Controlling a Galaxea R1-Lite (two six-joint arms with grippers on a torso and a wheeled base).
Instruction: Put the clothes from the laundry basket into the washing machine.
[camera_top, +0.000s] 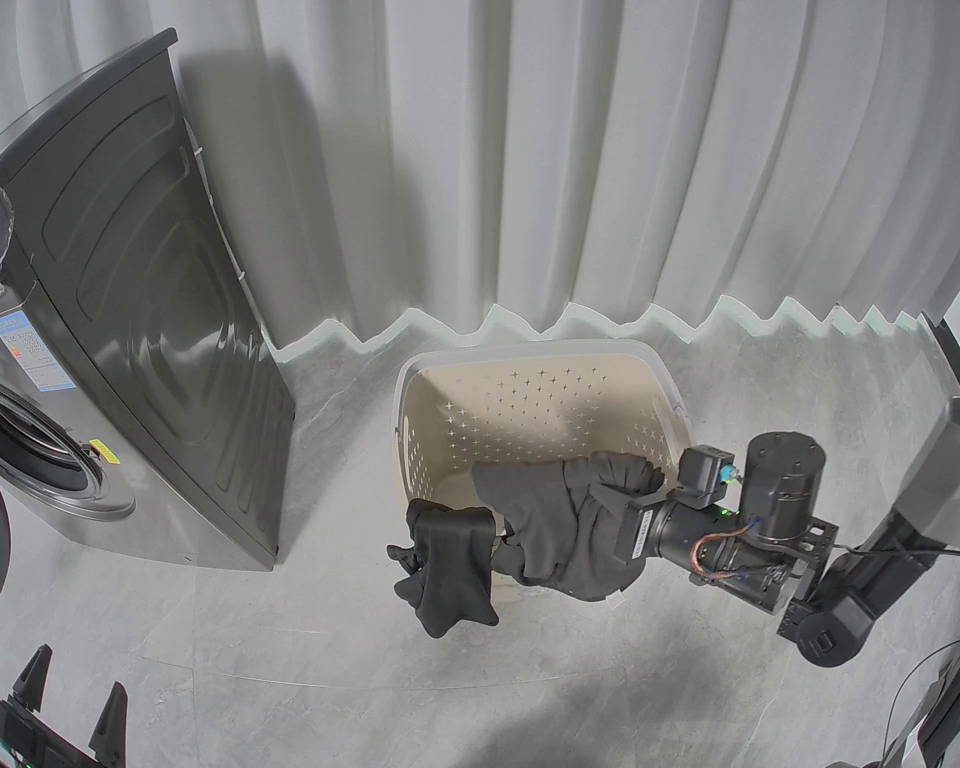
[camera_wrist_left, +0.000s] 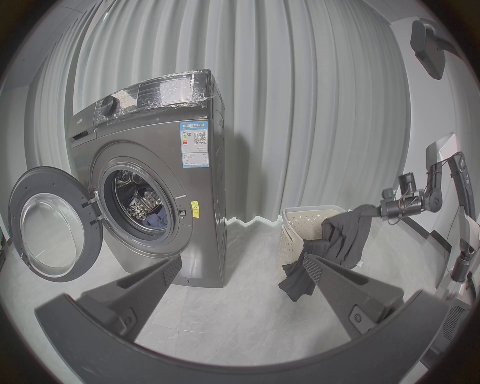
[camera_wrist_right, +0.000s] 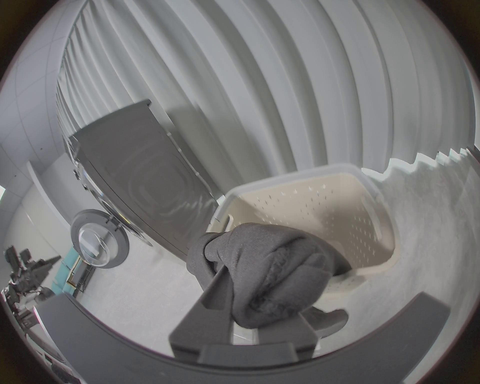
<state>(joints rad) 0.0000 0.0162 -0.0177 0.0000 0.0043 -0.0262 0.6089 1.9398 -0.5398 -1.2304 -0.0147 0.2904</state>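
A cream perforated laundry basket (camera_top: 535, 352) stands on the floor before the curtain. My right gripper (camera_top: 622, 492) hangs over its front right part, shut on a dark grey garment (camera_top: 560, 535). The cloth droops from the fingers, and another dark garment hangs over the basket's front rim. In the right wrist view the garment (camera_wrist_right: 272, 275) bunches between the fingers, with the basket (camera_wrist_right: 325, 200) behind. The grey washing machine (camera_wrist_left: 165, 165) stands to the left, its round door (camera_wrist_left: 50, 225) swung open, with dark cloth in the drum (camera_wrist_left: 150, 217). My left gripper (camera_top: 78, 678) is open, low at the near left.
A pleated white curtain (camera_top: 560, 150) runs along the back, just behind the basket. Bare grey floor (camera_top: 300, 640) lies between the washing machine (camera_top: 150, 330) and the basket. The open door sticks out toward my left side.
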